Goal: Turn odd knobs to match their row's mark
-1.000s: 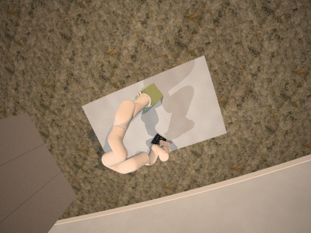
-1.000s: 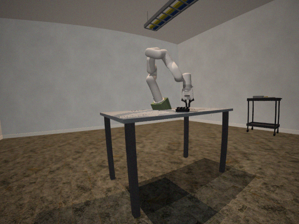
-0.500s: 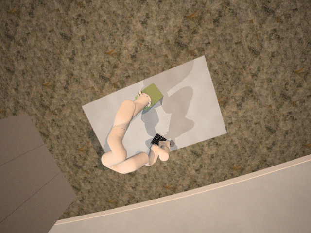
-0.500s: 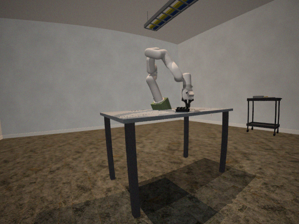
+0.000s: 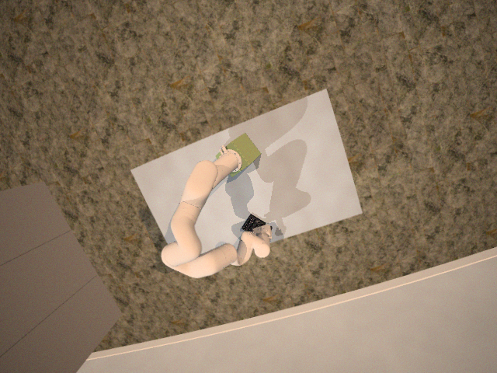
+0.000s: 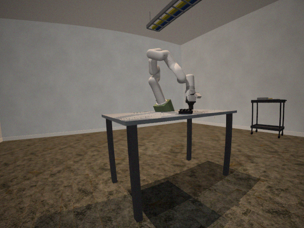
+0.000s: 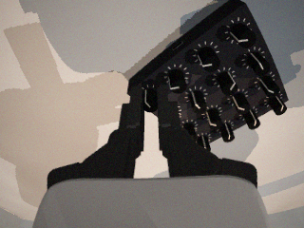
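The black knob box (image 5: 251,221) (image 6: 185,111) (image 7: 220,67) stands on the table near its edge, and in the wrist view it lies at a slant. It has several rows of black knobs with white lines. My gripper (image 7: 150,100) (image 6: 190,107) points down at the box's near corner. Its two dark fingers are shut on the corner knob (image 7: 150,95), one on each side. In the overhead view the wrist hides the fingers. The printed names are too small to read.
The arm's green base block (image 5: 247,148) (image 6: 167,106) sits on the white table (image 5: 321,160) (image 6: 147,117) behind the box. The table edge runs close by the box. A dark cart (image 6: 267,113) stands far off by the right wall.
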Motion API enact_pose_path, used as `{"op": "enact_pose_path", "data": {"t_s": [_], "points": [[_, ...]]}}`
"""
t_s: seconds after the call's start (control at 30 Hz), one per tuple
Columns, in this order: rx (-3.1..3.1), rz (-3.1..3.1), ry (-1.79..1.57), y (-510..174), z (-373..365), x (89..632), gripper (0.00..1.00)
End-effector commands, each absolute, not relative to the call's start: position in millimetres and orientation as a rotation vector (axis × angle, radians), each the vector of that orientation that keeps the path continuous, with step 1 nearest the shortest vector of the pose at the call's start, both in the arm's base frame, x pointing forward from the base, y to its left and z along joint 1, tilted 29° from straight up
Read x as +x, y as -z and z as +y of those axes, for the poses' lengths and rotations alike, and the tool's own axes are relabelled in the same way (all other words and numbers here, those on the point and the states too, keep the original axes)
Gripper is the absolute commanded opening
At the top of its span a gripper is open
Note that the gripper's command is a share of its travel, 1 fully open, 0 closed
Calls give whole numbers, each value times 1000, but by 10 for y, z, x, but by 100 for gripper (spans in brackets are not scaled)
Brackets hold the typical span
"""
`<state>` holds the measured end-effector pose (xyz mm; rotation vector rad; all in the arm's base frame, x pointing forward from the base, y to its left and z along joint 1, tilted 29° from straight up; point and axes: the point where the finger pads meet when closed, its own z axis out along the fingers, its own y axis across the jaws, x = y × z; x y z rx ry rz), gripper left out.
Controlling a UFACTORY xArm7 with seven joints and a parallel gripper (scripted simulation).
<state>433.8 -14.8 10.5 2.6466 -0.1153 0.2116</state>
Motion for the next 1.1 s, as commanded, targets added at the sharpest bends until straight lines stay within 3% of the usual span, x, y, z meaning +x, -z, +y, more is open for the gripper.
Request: {"op": "enact_pose_path", "data": {"t_s": [0.0,1.07], "points": [[2654,6,-171,-114,-134,4351,8],[2537,738,17,-114,-134,4351,8]]}}
